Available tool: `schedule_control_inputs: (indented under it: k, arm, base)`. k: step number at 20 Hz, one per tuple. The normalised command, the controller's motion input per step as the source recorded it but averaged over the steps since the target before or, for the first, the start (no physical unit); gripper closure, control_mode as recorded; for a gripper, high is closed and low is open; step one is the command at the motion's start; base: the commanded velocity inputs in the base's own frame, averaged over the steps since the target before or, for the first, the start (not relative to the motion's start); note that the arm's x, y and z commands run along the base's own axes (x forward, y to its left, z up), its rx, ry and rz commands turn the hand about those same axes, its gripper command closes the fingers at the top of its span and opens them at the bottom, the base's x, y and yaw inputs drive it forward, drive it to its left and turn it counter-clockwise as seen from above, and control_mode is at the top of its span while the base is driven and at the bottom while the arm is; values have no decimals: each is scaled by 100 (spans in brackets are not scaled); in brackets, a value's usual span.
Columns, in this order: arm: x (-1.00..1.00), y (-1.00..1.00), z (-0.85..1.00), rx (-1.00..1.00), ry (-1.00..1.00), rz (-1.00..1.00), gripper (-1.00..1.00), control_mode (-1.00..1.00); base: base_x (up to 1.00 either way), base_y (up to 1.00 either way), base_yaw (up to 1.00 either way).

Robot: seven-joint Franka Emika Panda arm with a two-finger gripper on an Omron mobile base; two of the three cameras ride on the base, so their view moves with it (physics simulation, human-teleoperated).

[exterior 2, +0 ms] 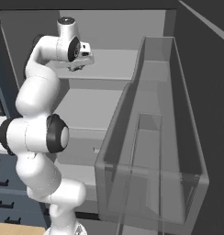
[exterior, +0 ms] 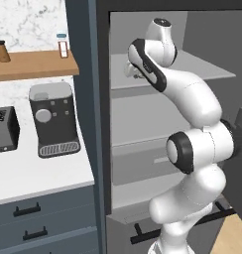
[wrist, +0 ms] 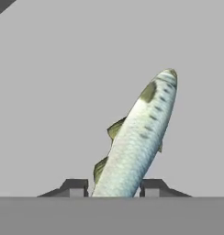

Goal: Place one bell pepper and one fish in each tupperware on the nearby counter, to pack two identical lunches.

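A silvery-green speckled fish (wrist: 141, 137) slants up from between my two fingertips, with plain grey fridge shelf behind it. My gripper (wrist: 114, 188) is shut on its lower end. In the right base view the gripper (exterior 2: 80, 65) hangs over the upper fridge shelf (exterior 2: 114, 64), at the end of the raised arm. In the left base view the hand (exterior: 131, 69) sits mostly behind the arm at the same shelf. The white counter (exterior: 43, 173), over slate-blue drawers, lies to the left of the fridge.
A coffee machine (exterior: 53, 119) and a toaster (exterior: 4, 130) stand on the counter below a wooden wall shelf (exterior: 33, 64). The open fridge door with its clear bins (exterior 2: 155, 151) fills the right side. Lower fridge shelves and a drawer (exterior: 143, 163) lie beneath the arm.
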Motion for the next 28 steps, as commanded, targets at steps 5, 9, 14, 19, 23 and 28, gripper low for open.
schedule_control_inputs:
  k: [5,9,14,19,23,28]
  arm:
    - [-82,-55,-76,0,4,-9,100,-100]
    - [-100,-75,-43,1,-8,-17,100,-100]
    - [-100,-72,53,13,2,-12,100,-100]
    - [-100,-37,100,7,17,-6,100,-100]
    - [-100,-29,98,4,32,-6,100,-100]
    - [-100,-10,-34,-3,39,-2,100,-100]
  base:
    - [0,0,0]
    - [0,0,0]
    - [0,0,0]
    - [0,0,0]
    - [0,0,0]
    - [0,0,0]
